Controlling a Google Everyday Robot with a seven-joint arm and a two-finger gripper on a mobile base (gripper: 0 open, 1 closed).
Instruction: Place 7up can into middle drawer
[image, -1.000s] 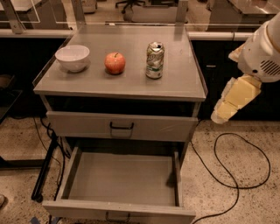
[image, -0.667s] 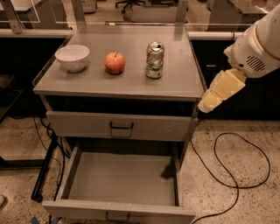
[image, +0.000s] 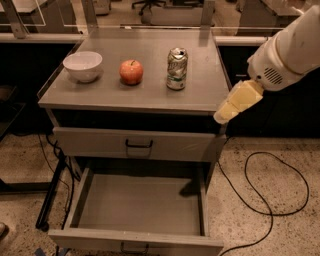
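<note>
The 7up can (image: 177, 69), silver and green, stands upright on the grey cabinet top (image: 150, 97), right of centre. The middle drawer (image: 140, 205) is pulled out below, its flat grey tray bare, with a small dark handle on its front edge. My gripper (image: 223, 116), pale yellow, hangs off the white arm at the cabinet's right front corner. It is higher than the top, right of the can and lower in the view, and apart from it. It holds nothing that I can see.
A red apple (image: 131, 71) and a white bowl (image: 83, 65) stand left of the can on the top. A shut grey drawer front (image: 165, 146) with a black handle sits above the open drawer. A black cable (image: 270, 185) loops on the speckled floor at right.
My gripper and arm have moved left and a little up, from out beside the cabinet to its right front corner. The can, apple, bowl and drawer have not moved.
</note>
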